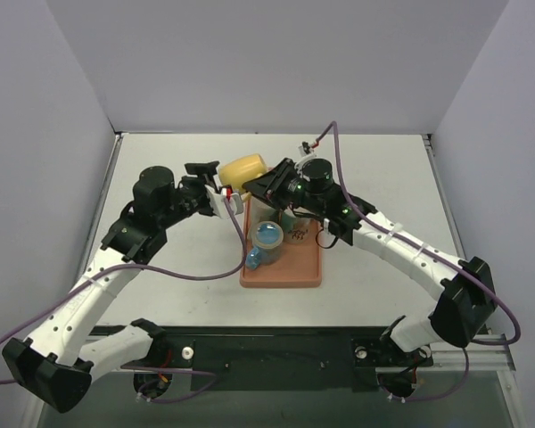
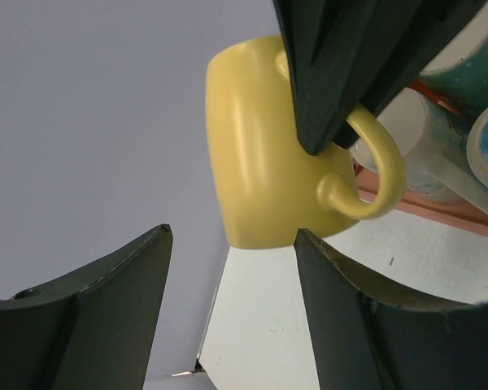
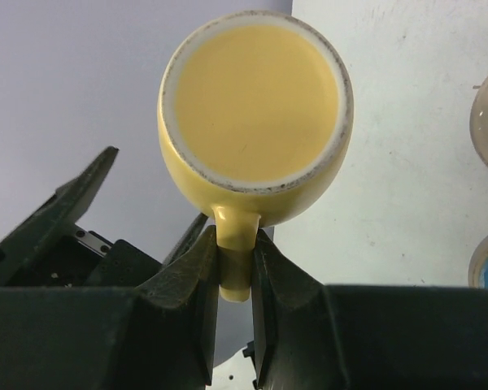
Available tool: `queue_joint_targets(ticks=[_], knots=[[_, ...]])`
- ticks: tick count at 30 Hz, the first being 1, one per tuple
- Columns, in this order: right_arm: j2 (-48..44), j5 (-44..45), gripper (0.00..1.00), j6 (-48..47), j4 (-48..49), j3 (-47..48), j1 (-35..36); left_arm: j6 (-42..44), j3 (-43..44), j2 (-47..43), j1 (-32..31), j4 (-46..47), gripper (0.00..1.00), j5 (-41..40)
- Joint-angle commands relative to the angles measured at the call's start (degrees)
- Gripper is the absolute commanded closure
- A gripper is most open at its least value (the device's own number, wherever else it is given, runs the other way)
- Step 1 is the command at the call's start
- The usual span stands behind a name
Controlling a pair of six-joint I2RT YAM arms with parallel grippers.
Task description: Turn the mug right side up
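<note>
Right claw (image 3: pixel 234 244) pinches the yellow mug (image 3: pixel 256 97) by its handle (image 2: pixel 382 175); left claw (image 2: pixel 232 234) gapes wide beside it. The glazed ceramic looks stiff, slippery and breakable.

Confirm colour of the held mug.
Mug is plain yellow; left wrist view shows it best.

A salmon-coloured tray (image 1: pixel 300 267) lay near the middle of the white tabletop (image 1: pixel 383 178), somewhat closer to its near edge than to its far one. On the tray's left half stood a cup with a blue-glazed inside (image 1: pixel 268 236). Just beside it, at the tray's left edge, was a smaller blue piece (image 1: pixel 253 259) whose kind could not be told. Small dark marks (image 1: pixel 299 236) showed toward the tray's right side. Pale grey walls (image 1: pixel 276 62) closed off the tabletop's far, left and right edges.
</note>
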Motion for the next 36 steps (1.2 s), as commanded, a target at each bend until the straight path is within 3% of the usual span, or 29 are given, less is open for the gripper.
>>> queue_joint_targets(ticks=[1, 5, 11, 14, 17, 19, 27, 32, 36], knots=[[-0.4, -7.6, 1.0, 1.9, 8.5, 5.8, -4.1, 6.1, -4.3, -0.6, 0.3, 6.0, 0.27, -2.5], [-0.5, -12.5, 1.0, 2.5, 7.2, 6.7, -7.4, 5.1, -0.5, -0.7, 1.9, 3.9, 0.24, -1.0], [-3.4, -14.0, 1.0, -1.3, 0.8, 8.5, -8.7, 5.1, 9.7, 1.0, 3.1, -12.5, 0.21, 2.7], [-4.7, -14.3, 1.0, -2.5, -0.4, 8.3, -9.0, 7.1, 11.3, 0.3, 5.5, -18.4, 0.2, 0.7], [-6.1, -14.3, 1.0, -4.5, -3.3, 8.5, -9.3, 10.7, 9.2, -2.9, 8.2, -17.1, 0.16, -3.4], [-6.3, -14.8, 1.0, -4.9, -4.0, 8.4, -9.3, 12.8, 9.0, -4.3, 11.8, -16.3, 0.11, -1.3], [-6.0, -17.9, 1.0, -5.2, -0.7, 8.5, -9.4, 11.5, 18.9, 0.9, 13.9, -23.9, 0.03, 1.6], [-5.7, -21.9, 1.0, -3.4, 5.5, 6.3, -11.6, 13.3, 18.9, 4.1, 13.4, -18.9, 0.03, 0.9], [-4.7, -26.3, 1.0, 4.3, 16.1, 2.8, -16.5, 17.4, 7.6, 0.7, 11.2, -1.2, 0.03, 2.4]])
